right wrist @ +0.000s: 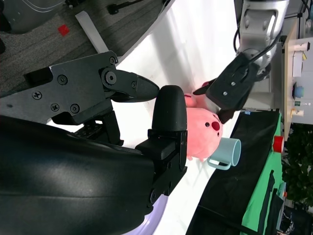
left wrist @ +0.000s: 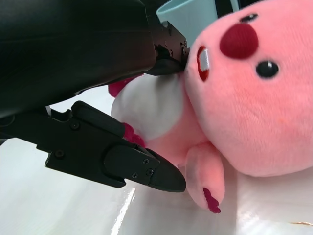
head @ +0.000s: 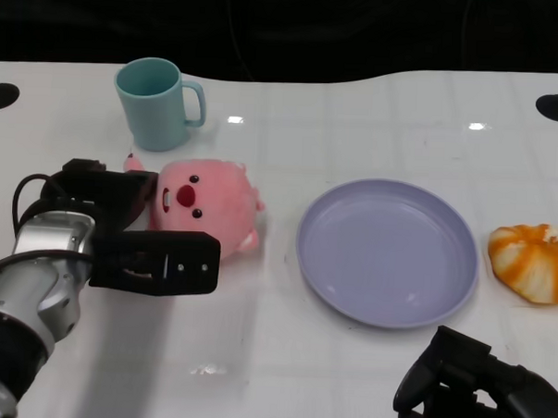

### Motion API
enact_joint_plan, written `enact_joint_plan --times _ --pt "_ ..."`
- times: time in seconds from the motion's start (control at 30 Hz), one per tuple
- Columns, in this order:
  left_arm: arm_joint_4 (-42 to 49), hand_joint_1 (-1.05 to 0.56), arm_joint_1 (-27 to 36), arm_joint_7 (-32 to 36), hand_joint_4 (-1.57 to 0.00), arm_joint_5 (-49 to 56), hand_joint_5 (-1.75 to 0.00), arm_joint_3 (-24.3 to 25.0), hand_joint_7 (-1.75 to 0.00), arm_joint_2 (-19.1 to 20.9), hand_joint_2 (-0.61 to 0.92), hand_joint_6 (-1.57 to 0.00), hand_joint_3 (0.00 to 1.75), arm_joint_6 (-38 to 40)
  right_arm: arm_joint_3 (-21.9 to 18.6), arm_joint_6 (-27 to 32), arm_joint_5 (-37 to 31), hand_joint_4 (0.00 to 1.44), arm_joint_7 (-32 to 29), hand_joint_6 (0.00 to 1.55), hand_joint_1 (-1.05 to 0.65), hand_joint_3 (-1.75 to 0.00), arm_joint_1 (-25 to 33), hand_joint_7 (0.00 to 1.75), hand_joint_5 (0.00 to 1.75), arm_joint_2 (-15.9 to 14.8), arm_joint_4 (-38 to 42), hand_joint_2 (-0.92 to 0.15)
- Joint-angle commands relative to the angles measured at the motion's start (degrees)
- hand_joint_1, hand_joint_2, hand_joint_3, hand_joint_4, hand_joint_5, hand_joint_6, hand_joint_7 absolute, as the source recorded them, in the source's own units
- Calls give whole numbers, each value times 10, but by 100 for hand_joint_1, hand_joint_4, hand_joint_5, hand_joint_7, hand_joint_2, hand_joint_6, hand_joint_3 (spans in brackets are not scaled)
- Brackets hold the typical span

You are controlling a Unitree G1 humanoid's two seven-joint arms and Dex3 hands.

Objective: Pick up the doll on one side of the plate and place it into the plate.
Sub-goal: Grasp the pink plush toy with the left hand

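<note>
Since the pink plush doll point(head: 208, 206) lies left of the purple plate point(head: 387, 251), we have our left hand point(head: 134, 230) right at it, fingers spread either side but not visibly clamped, while our right hand point(head: 479, 389) sits curled, empty, well away.

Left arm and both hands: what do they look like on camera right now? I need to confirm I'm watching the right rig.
The left forearm is a silver cylinder with black cables looping off it near the wrist. The left hand is matt black, with flat, angular fingers carrying small screws. The right hand is the same black, blocky build; the right wrist view shows its glossy rounded shell and screwed finger links.
</note>
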Motion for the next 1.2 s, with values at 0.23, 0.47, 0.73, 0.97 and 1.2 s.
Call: enact_joint_plan --times 0.23,0.47,0.73,0.97,1.2 --pt "148 -31 -26 75 -78 -33 -27 -6 -5 -28 89 -70 0 -68 -3 6 5 63 -3 42 -25 -61 11 166 175 -3 -13 -88" --pt "211 -30 -34 124 -74 -51 -158 -13 -6 -29 90 -129 1 -133 -2 5 5 63 -4 42 -27 -60 10 166 175 -1 -13 -88" --pt "217 -32 -27 235 -74 -21 -175 -53 -4 -13 92 -124 31 -172 1 6 2 65 -6 42 -26 -60 7 166 175 0 -12 -89" --pt "210 -25 -17 305 -81 -68 -175 -11 -155 -25 92 -53 21 -161 1 7 5 65 -7 42 -26 -60 10 166 175 2 -11 -89" --pt "153 -19 0 255 -85 -138 -175 46 -175 -15 67 -64 76 -170 3 5 0 63 -8 42 -26 -59 13 166 175 1 -14 -88"
